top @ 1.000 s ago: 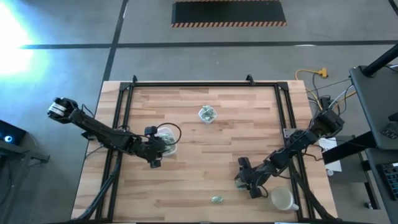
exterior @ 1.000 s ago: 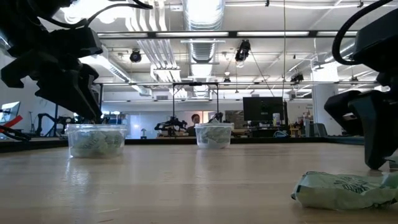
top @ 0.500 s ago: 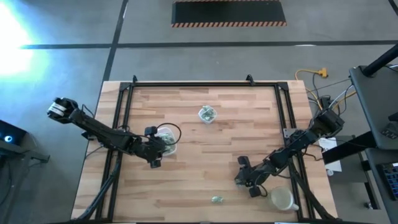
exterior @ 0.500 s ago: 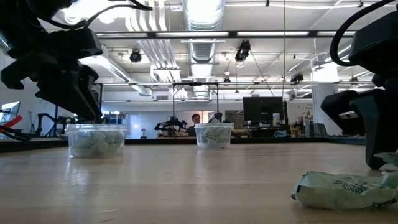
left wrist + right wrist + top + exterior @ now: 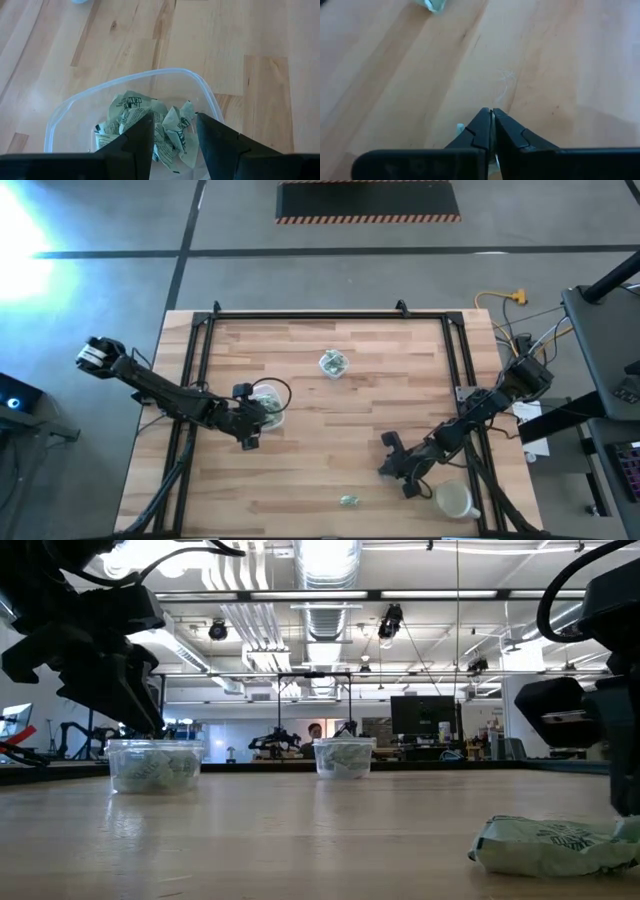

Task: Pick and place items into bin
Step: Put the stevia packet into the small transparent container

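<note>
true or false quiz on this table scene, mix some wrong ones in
1. The left hand is open above a clear plastic container of pale green-and-white wrapped pieces. True.
2. The right hand has its fingers spread wide. False: they are shut together, low over the wooden table.
3. One loose wrapped piece lies on the wood near the right hand. True.
4. The second clear container, mid-table, is empty. False: it holds wrapped pieces too.
5. A white cup sits beside the left arm. False: it is by the right arm.
</note>
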Tool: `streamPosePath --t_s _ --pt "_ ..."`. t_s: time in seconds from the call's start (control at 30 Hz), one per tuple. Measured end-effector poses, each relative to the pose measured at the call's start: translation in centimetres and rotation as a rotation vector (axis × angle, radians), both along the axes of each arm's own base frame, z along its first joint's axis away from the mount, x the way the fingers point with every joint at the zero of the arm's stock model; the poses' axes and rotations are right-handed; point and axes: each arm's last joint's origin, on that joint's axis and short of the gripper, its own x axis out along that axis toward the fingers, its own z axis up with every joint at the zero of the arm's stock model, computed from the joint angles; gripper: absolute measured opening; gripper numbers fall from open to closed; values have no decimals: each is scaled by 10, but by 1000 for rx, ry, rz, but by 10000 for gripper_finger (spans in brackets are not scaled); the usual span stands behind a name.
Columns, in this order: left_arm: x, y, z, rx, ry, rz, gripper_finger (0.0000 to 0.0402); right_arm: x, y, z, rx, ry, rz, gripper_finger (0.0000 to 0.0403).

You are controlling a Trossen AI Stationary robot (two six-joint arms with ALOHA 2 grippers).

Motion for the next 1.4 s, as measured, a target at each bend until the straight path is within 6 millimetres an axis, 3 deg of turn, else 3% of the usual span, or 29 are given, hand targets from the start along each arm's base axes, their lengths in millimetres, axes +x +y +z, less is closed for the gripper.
streamPosePath --t_s 0.3,0.6,0.77,1.0,1.2,1.4 --pt "0 0 0 1 -5 -4 132 7 -8 6 -151 -114 -2 9" --pt "1 0 0 2 -7 -6 132 31 -36 31 -370 -333 -51 9" --pt "2 -1 2 8 -21 -21 132 61 -69 53 -482 -419 -135 9" --pt "2 -1 2 8 -25 -23 132 97 -131 87 -498 -476 -364 9" --pt "2 -1 2 8 -25 -23 132 109 -176 102 -371 -506 -376 9" --pt "2 -1 2 8 -24 -23 132 107 -211 105 -269 -513 -456 9"
